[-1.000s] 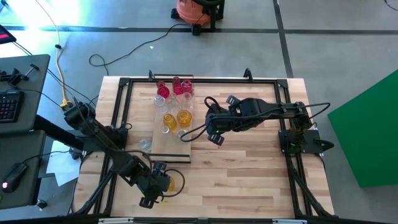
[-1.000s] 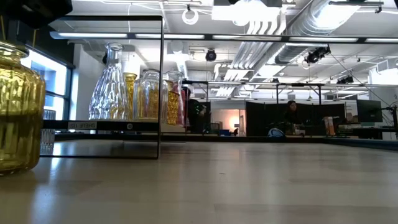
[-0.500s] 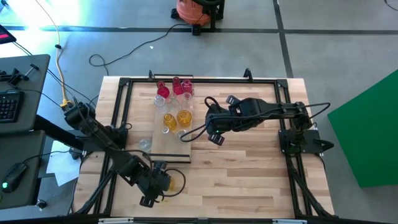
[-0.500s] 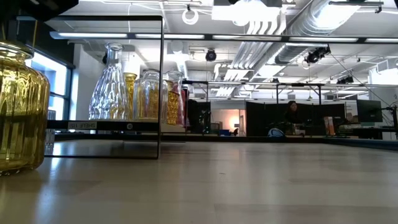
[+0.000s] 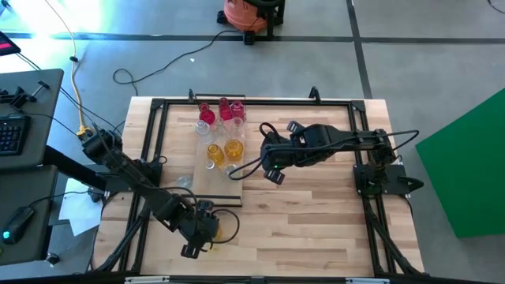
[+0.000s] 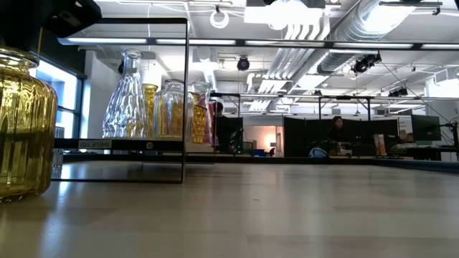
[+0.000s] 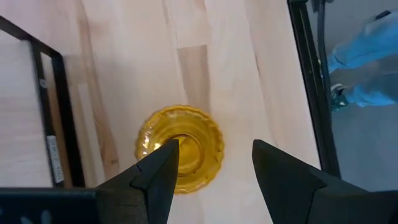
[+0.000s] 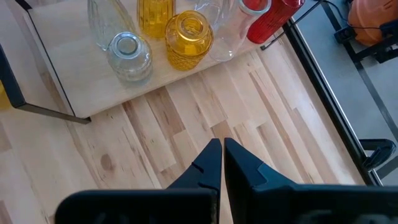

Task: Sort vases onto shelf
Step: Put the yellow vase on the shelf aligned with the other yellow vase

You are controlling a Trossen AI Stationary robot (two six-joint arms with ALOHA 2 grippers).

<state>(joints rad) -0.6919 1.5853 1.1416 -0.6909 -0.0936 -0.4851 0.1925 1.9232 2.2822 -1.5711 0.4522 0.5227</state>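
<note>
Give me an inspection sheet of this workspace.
Surface: slatted wood table, black frame.
Job's things: red, yellow and clear vases grouped on the shelf; one yellow vase stands off the shelf near the table's front.
Clutter: nothing seen.
Grippers: left gripper open above the yellow vase, not gripping; right gripper shut, empty, beside the shelf.
Cables: black cable and yellow cable on the floor.
Surroundings: orange vacuum, green panel, desk with keyboard.
</note>
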